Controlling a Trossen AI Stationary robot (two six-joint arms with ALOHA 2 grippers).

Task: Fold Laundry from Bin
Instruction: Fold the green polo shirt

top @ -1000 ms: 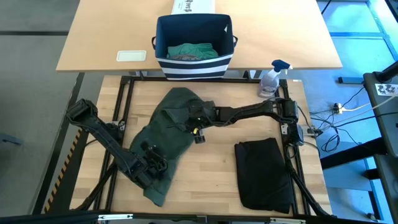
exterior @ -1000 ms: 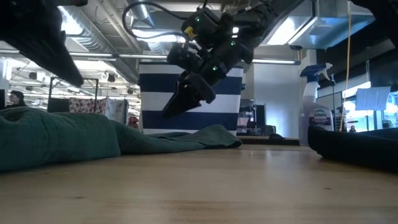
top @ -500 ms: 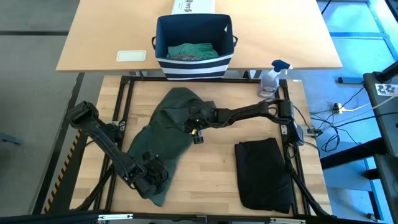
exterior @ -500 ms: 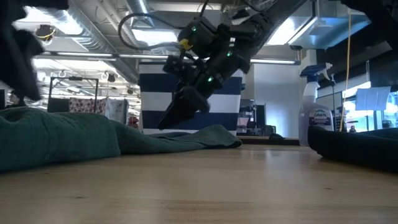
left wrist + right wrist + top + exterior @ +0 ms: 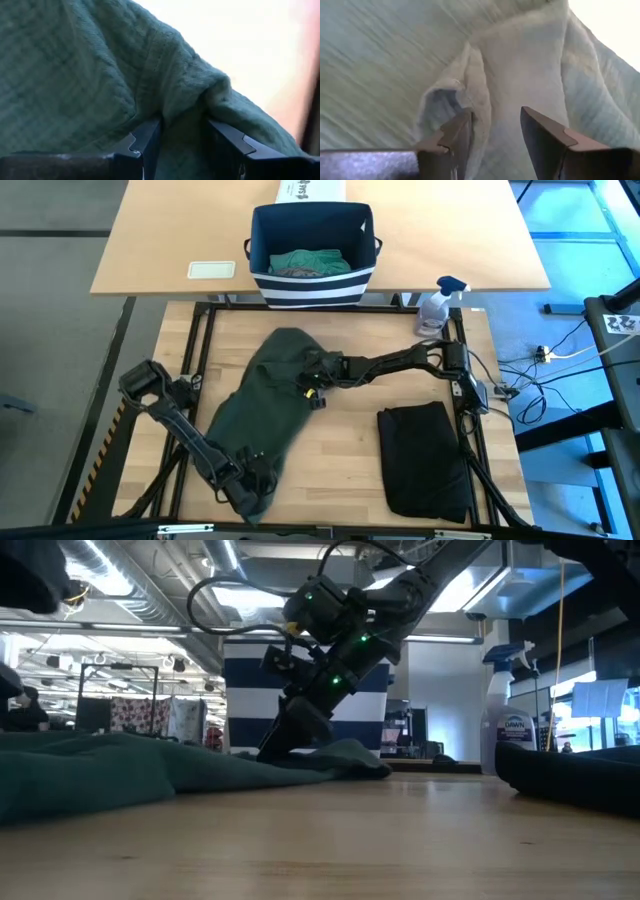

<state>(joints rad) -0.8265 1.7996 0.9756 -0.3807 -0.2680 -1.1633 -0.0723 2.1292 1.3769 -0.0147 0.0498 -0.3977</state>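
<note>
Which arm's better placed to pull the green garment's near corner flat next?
Left, probably. The left gripper is at the dark green garment's near corner, cloth between its jaws. The right gripper is at the middle, its open jaws astride a fold.

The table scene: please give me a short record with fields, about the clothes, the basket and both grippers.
spread garment: dark green cloth, lying on the wooden table
left gripper: at the cloth's near corner, fingers astride a fold
right gripper: low on the cloth's far part, fingers around a ridge
folded garment: black cloth, on the table's right
bin: striped, behind the table, teal-green cloth inside
spray bottle: right far corner
</note>
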